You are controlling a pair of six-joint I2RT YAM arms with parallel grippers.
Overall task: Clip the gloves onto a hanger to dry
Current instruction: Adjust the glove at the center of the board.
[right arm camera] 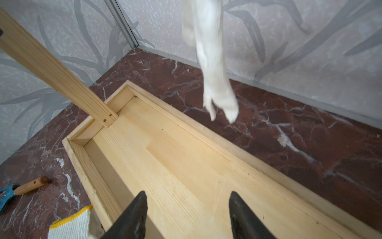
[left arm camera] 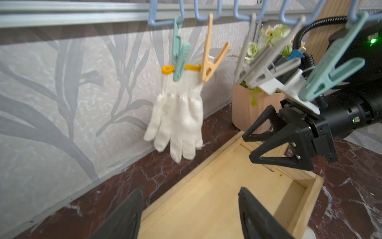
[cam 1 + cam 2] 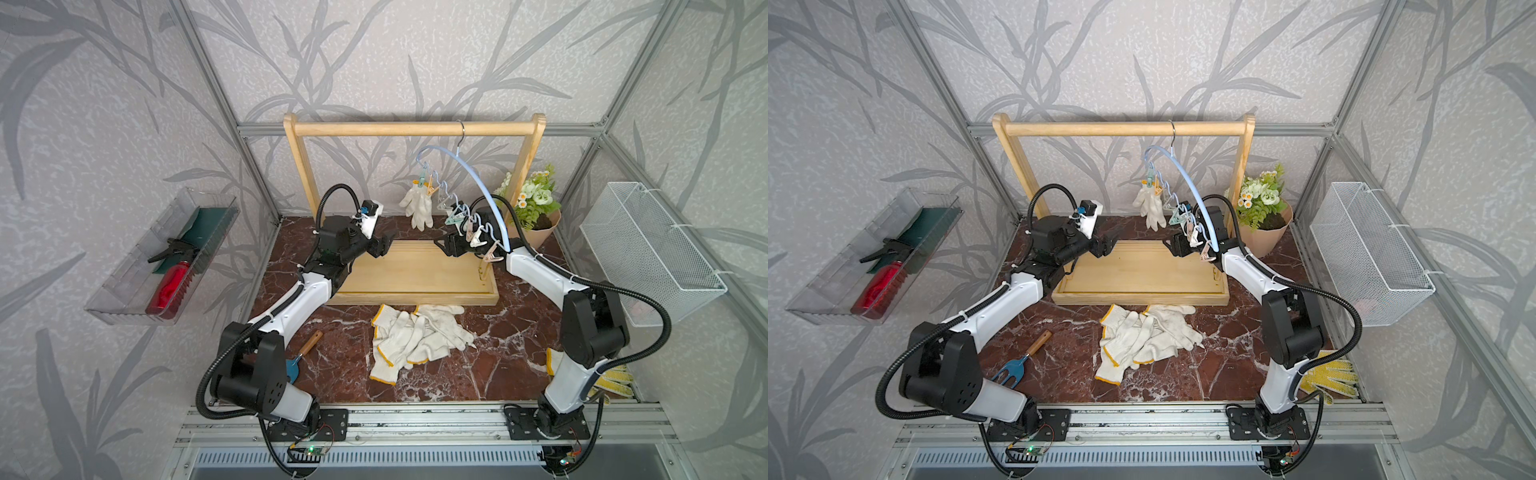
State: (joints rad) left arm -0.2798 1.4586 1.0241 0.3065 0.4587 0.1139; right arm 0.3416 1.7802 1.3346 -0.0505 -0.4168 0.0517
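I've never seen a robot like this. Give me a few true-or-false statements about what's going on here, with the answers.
1. One white glove hangs from the hanger by its cuff, fingers down, with a teal clip on it. True.
2. Both grippers hold gloves. False: the left gripper and the right gripper are open and empty, above the wooden tray.
3. A pile of white gloves lies on the table in front of the wooden rack. True.
4. The plant stands inside the tray. False: the flower pot stands on the table outside the tray, near the back wall.
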